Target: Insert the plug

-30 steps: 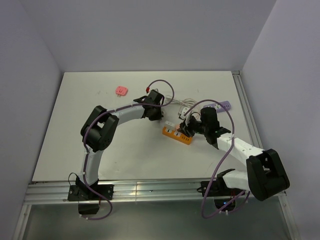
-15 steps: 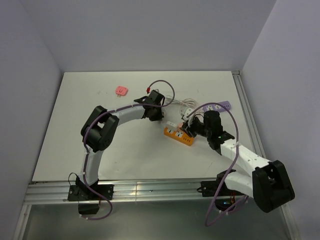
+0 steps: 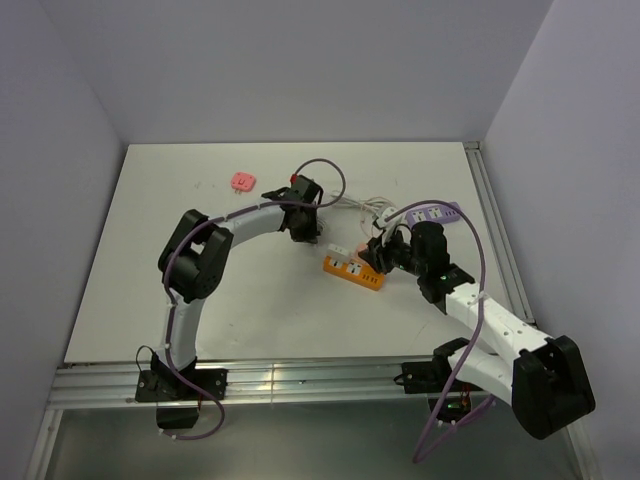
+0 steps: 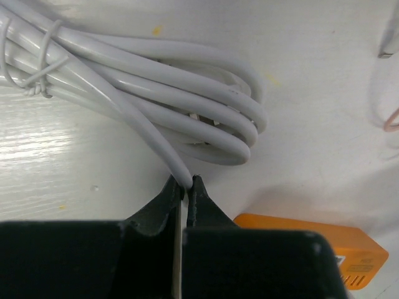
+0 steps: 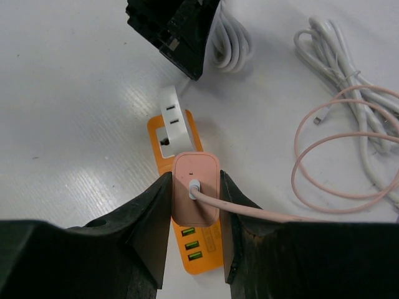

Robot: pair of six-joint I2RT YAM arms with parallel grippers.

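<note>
Right gripper (image 5: pixel 194 184) clamps pink plug (image 5: pixel 195 202) at frame centre, aligned over orange power strip (image 5: pixel 209 240); left gripper (image 4: pixel 186 187) pinches white cable (image 4: pixel 187 106), likely as anchor

Orange jumps out first: the power strip (image 5: pixel 154 128) is bright orange, with three little green ports (image 5: pixel 189 244) at its near end. On top of it sits a salmon-pink charger (image 5: pixel 193 165), and its lead (image 5: pixel 268 215) is the same pale pink. Next along is a plain white plug (image 5: pixel 171 112). The coiled cable (image 4: pixel 187 106) is glossy white. The right end effector (image 5: pixel 195 180) is matte black, and the left end effector (image 4: pixel 186 187) is black too. Out on the white counter (image 3: pixel 200 250) there's a small pink-red piece (image 3: pixel 243 181) and a lilac strip (image 3: pixel 437 212). The left arm (image 3: pixel 245 218) and right arm (image 3: pixel 495 312) are white with black joints, and a purple hose (image 3: pixel 322 161) loops above.
</note>
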